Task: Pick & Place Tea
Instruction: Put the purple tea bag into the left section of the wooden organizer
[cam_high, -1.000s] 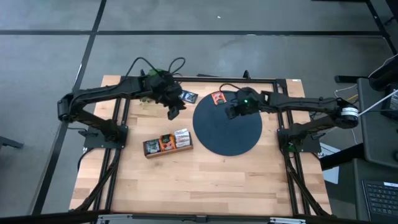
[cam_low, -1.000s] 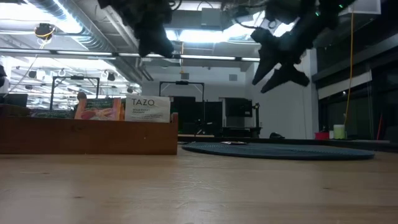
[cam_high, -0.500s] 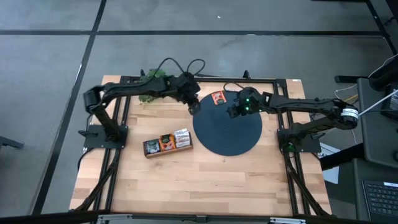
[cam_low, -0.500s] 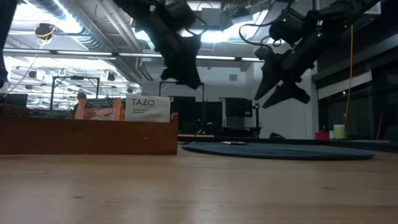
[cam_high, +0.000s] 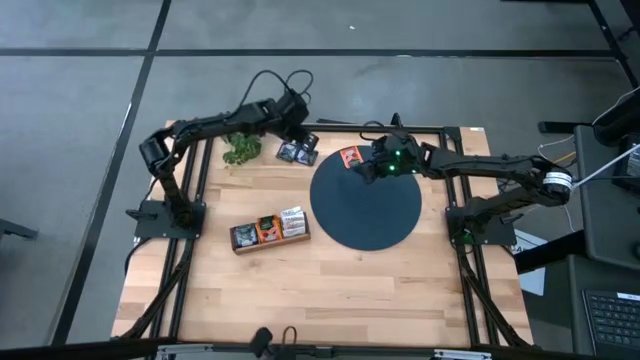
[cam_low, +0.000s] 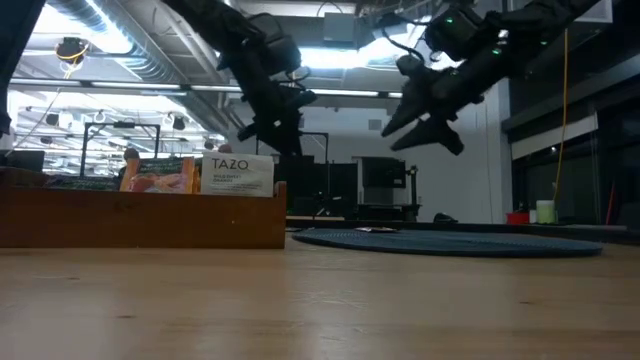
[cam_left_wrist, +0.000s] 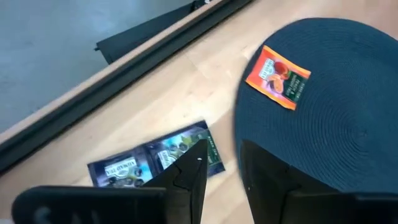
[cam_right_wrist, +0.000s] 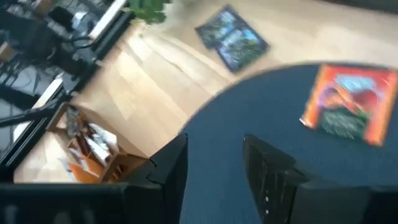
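Observation:
Two dark blue tea sachets (cam_high: 298, 153) (cam_left_wrist: 155, 163) lie flat on the wood near the far edge, one overlapping the other. An orange tea sachet (cam_high: 350, 157) (cam_right_wrist: 349, 102) lies flat on the far left rim of the dark disc (cam_high: 366, 210). My left gripper (cam_high: 297, 133) (cam_left_wrist: 222, 149) hangs open above the dark blue sachets, slanting down, with nothing between its fingers. My right gripper (cam_high: 366, 168) (cam_right_wrist: 214, 142) hangs open over the disc, just right of the orange sachet, clear of it.
A long wooden tray (cam_high: 270, 229) (cam_low: 140, 215) with several upright sachets stands left of the disc. A green plant (cam_high: 240, 148) sits at the far left, next to the dark blue sachets. The near half of the table is bare wood.
My left gripper has swung right, then toward the table's far edge, sinking and rolling, and now stands over the dark blue sachets. My right gripper has shifted a little toward the orange sachet and tipped. No sachet has moved.

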